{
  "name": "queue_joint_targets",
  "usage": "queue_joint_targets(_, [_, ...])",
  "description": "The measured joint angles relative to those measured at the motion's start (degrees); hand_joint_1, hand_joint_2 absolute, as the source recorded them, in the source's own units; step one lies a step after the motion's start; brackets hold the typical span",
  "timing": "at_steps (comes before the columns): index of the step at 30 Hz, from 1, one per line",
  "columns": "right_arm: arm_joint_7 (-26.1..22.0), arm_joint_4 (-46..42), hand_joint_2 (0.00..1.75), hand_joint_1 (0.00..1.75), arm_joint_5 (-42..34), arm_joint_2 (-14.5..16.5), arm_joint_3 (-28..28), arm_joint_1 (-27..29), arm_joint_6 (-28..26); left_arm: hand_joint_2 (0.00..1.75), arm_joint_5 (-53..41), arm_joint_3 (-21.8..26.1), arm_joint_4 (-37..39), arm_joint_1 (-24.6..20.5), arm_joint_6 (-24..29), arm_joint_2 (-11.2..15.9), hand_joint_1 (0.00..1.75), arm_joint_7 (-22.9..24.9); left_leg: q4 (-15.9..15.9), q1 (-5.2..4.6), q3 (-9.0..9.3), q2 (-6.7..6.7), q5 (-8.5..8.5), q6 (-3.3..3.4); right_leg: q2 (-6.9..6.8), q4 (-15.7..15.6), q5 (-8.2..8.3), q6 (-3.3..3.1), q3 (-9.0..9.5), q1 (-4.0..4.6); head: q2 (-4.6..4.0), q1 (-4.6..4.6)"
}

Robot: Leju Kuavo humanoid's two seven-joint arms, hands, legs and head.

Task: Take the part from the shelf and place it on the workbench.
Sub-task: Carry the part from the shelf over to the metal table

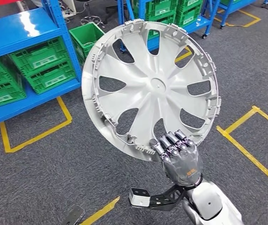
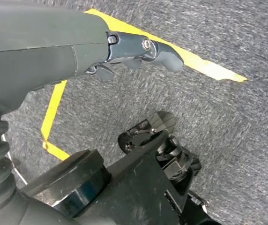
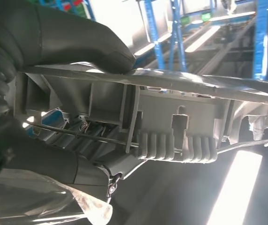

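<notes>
Dark fingers of the robot's right hand curl over the lower rim of the part, a big silver-grey wheel cover, and grip it there, holding it up in the air over the grey carpeted floor. The cover is tilted, its ribbed inner face with the clips around the edge turned towards the robot, its cut-out spokes fanning out from the hub. From the right wrist the rim runs across close up, with the thick grey thumb pressed on one side of it and a darker finger on the other side. Behind the cover, on the robot's left, stands a blue shelf loaded with green crates, and one more green crate sits on the floor beside it; further blue racks with green crates stand at the back. Yellow tape lines mark boxes on the carpet to either side. The left hand hangs low over the carpet near a yellow line, one dark finger stretched out straight with nothing in it; whether the others are curled I cannot tell.
</notes>
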Motion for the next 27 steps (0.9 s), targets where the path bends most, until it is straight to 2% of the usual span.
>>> queue_joint_targets(2, [0.08,-0.01,1.75,1.75,0.04,0.01,0.00,0.01,0.00,1.75,-0.01,0.00,0.00,-0.12,0.00,0.01,0.00,-0.02,0.18,0.05,0.04,0.68,-0.16,-0.50,1.41,-0.12,0.47,-0.62,-0.20,-0.17,-0.01,-0.02])
queue_joint_targets(4, [0.10,0.00,1.75,1.75,0.05,0.02,0.00,-0.03,0.00,1.75,-0.02,0.00,0.00,-0.20,0.00,0.02,0.00,-0.04,2.39,0.32,-0.73,-1.37,-2.06,-1.13,2.66,-0.36,0.90,-1.22,-0.33,-0.49,-0.01,-0.22])
queue_joint_targets(6, [0.10,0.01,1.75,1.75,0.11,0.04,0.02,-0.07,0.00,1.75,-0.02,0.00,0.00,-0.08,-0.01,0.01,0.00,-0.06,8.96,0.63,-3.40,-4.39,-5.90,-1.62,3.94,-0.42,1.16,-1.58,-0.49,-0.66,-0.01,-0.49])
queue_joint_targets(7, [0.10,0.02,1.75,1.75,0.14,0.05,0.02,-0.08,0.00,1.75,-0.03,-0.01,0.00,0.04,-0.04,0.00,0.00,-0.06,12.83,0.71,-5.05,-5.03,-7.55,-1.75,4.68,-0.38,1.23,-1.64,-0.60,-0.66,-0.01,-0.54])
queue_joint_targets(8, [0.10,0.04,1.75,1.75,0.16,0.05,0.03,-0.06,0.00,1.75,-0.04,-0.01,0.00,0.15,-0.07,-0.01,0.00,-0.06,15.55,0.75,-6.24,-5.28,-8.29,-1.83,5.46,-0.33,1.30,-1.66,-0.69,-0.65,-0.01,-0.55])
queue_joint_targets(9, [0.10,0.05,1.75,1.75,0.18,0.05,0.03,-0.05,0.00,1.75,-0.05,-0.02,0.01,0.22,-0.09,-0.02,0.00,-0.06,16.38,0.77,-6.60,-5.39,-7.92,-1.83,6.28,-0.25,1.35,-1.63,-0.76,-0.65,-0.01,-0.55])
queue_joint_targets(10, [0.10,0.06,1.75,1.75,0.18,0.05,0.03,-0.04,0.00,1.75,-0.07,-0.02,0.01,0.24,-0.11,-0.01,0.00,-0.06,14.82,0.82,-5.89,-5.58,-6.37,-1.77,7.11,-0.14,1.40,-1.58,-0.79,-0.65,-0.01,-0.55])
queue_joint_targets(11, [0.10,0.06,1.75,1.75,0.18,0.05,0.03,-0.05,0.00,1.75,-0.07,-0.02,0.01,0.21,-0.09,0.01,0.00,-0.06,11.49,0.90,-4.37,-6.16,-4.16,-1.64,7.90,-0.03,1.43,-1.52,-0.81,-0.66,-0.01,-0.56])
queue_joint_targets(13, [0.10,0.06,1.75,1.75,0.16,0.05,0.03,-0.11,0.00,1.75,-0.06,-0.02,0.03,0.17,-0.08,0.09,0.00,-0.06,4.28,1.20,-1.12,-8.85,-1.00,-1.27,9.36,0.22,1.56,-1.24,-1.06,-0.64,-0.01,-0.50])
queue_joint_targets(15, [0.11,0.05,1.75,1.75,0.11,0.05,0.03,-0.16,0.00,1.75,-0.05,-0.01,0.07,0.13,-0.10,0.14,0.00,-0.06,1.16,1.29,0.06,-10.43,-0.68,-1.01,10.63,0.38,1.95,-0.58,-1.80,-0.77,-0.01,-0.48])
queue_joint_targets(17, [0.14,0.05,1.75,1.75,0.05,0.05,0.03,-0.06,0.00,1.75,-0.06,-0.01,0.09,0.06,-0.19,0.02,0.00,-0.06,0.56,1.30,0.00,-9.26,-0.61,-0.63,11.73,0.30,2.39,0.23,-2.58,-0.97,-0.01,-0.53])
queue_joint_targets(18, [0.15,0.05,1.75,1.75,0.03,0.05,0.03,-0.01,0.00,1.75,-0.07,-0.01,0.09,0.00,-0.23,-0.03,0.00,-0.07,0.33,1.37,-0.02,-8.54,-0.39,-0.30,11.06,0.66,2.14,0.51,-3.05,-0.90,-0.01,-0.43])
queue_joint_targets(19, [0.16,0.05,1.75,1.75,0.01,0.05,0.03,-0.04,0.00,1.75,-0.06,0.00,0.09,-0.07,-0.25,-0.08,0.00,-0.08,0.11,1.45,-0.03,-7.75,-0.17,0.04,9.68,1.95,1.25,0.73,-3.87,-0.81,-0.01,-0.21])
queue_joint_targets(21, [0.16,0.06,1.75,1.75,0.00,0.05,0.05,-0.20,0.00,1.75,-0.04,0.00,0.09,-0.06,-0.30,-0.03,0.00,-0.11,-0.09,1.35,-0.09,-6.19,0.03,0.43,6.02,7.98,-2.16,1.04,-6.74,-0.72,0.00,0.23])
queue_joint_targets(22, [0.16,0.09,1.75,1.75,-0.02,0.05,0.07,-0.25,0.00,1.75,-0.03,0.00,0.10,0.04,-0.35,-0.01,0.00,-0.13,-0.07,1.23,-0.15,-5.38,0.03,0.47,5.08,11.92,-3.96,1.21,-8.45,-0.81,0.00,0.39])
queue_joint_targets(23, [0.19,0.16,1.75,1.75,-0.05,0.05,0.08,-0.23,0.00,1.75,-0.02,0.00,0.10,0.14,-0.41,0.01,0.00,-0.13,-0.06,1.13,-0.18,-4.56,0.02,0.47,4.68,15.01,-5.04,1.35,-9.72,-0.87,-0.01,0.37])
queue_joint_targets(24, [0.22,0.26,1.75,1.75,-0.09,0.04,0.08,-0.18,0.00,1.75,-0.02,0.00,0.11,0.19,-0.47,0.03,0.00,-0.13,-0.06,1.07,-0.19,-3.74,0.01,0.47,4.49,16.27,-5.16,1.43,-10.08,-0.89,-0.01,0.38])
queue_joint_targets(25, [0.25,0.36,1.75,1.75,-0.11,0.04,0.07,-0.12,0.00,1.75,-0.02,0.00,0.11,0.19,-0.51,0.03,0.00,-0.14,-0.05,1.03,-0.19,-2.96,-0.02,0.44,4.27,15.15,-4.25,1.44,-9.23,-0.90,-0.01,0.39])
queue_joint_targets(26, [0.28,0.43,1.75,1.75,-0.13,0.03,0.05,-0.08,0.00,1.75,-0.02,0.00,0.11,0.15,-0.54,0.01,0.00,-0.14,-0.05,1.02,-0.14,-2.26,-0.07,0.36,3.77,11.82,-2.62,1.38,-7.21,-0.89,-0.01,0.39])
queue_joint_targets(27, [0.31,0.46,1.75,1.75,-0.11,0.03,0.04,-0.08,0.00,1.75,-0.02,0.00,0.11,0.09,-0.56,-0.02,0.00,-0.15,-0.02,0.97,-0.05,-1.63,-0.16,0.23,2.53,7.43,-1.22,1.30,-4.72,-0.79,-0.01,0.40])
